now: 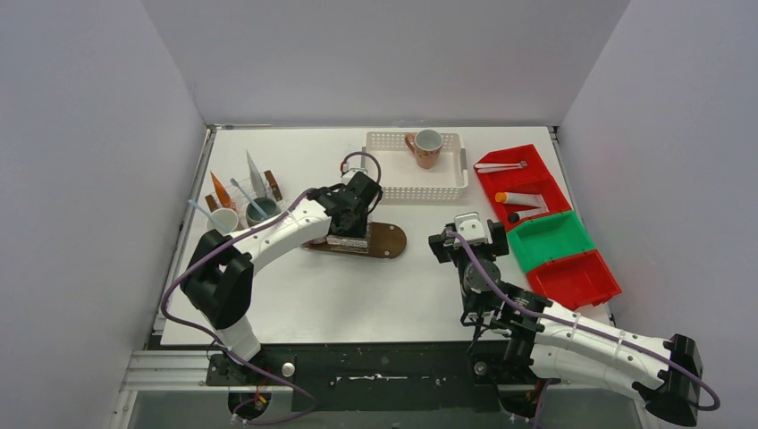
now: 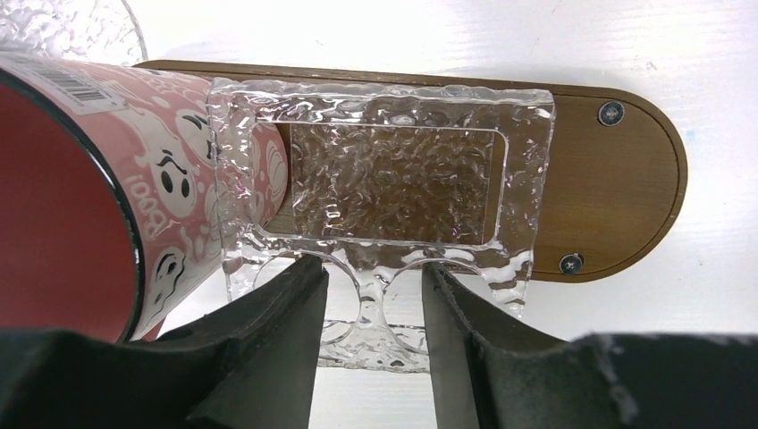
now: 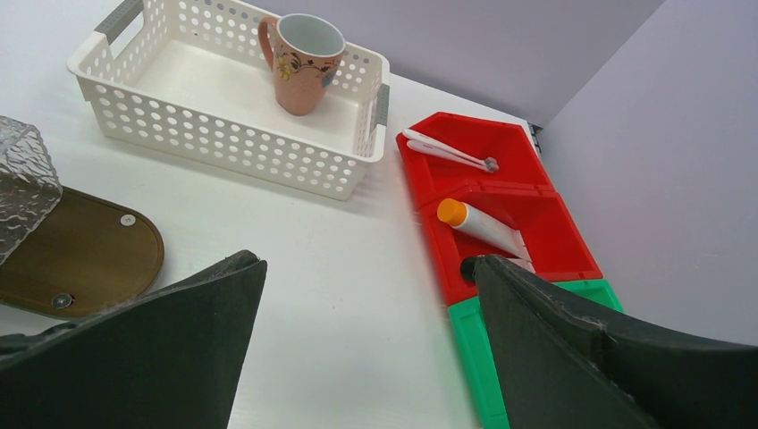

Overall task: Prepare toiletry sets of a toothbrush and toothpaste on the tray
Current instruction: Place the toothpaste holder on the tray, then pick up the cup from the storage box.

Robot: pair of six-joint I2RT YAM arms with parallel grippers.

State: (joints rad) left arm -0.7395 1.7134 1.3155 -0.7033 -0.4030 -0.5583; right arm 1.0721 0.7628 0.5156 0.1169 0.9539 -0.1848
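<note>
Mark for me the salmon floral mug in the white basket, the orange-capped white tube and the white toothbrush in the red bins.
Salmon floral mug [image 3: 302, 79]: right wrist view, outer wall.
Orange-capped white tube [image 3: 487, 232]: right wrist view, tube body.
White toothbrush [image 3: 447, 149]: right wrist view, mid handle.

Pink ghost-print mug [image 2: 98, 170], red inside, sits hard against the left edge of the bumpy glass tray [image 2: 527, 161], just left of the left tool [image 2: 371, 273]. White mug [image 1: 223, 220] and dark green mug [image 1: 262, 212], toothbrushes [image 1: 241, 191] and tubes [image 1: 256, 174] poking up, stand well left of it. Peach floral mug [image 3: 302, 63] is upright far ahead of the right tool [image 3: 362, 268]; a white toothbrush [image 3: 447, 150] and orange-capped toothpaste tube [image 3: 483, 231] lie flat ahead-right.
</note>
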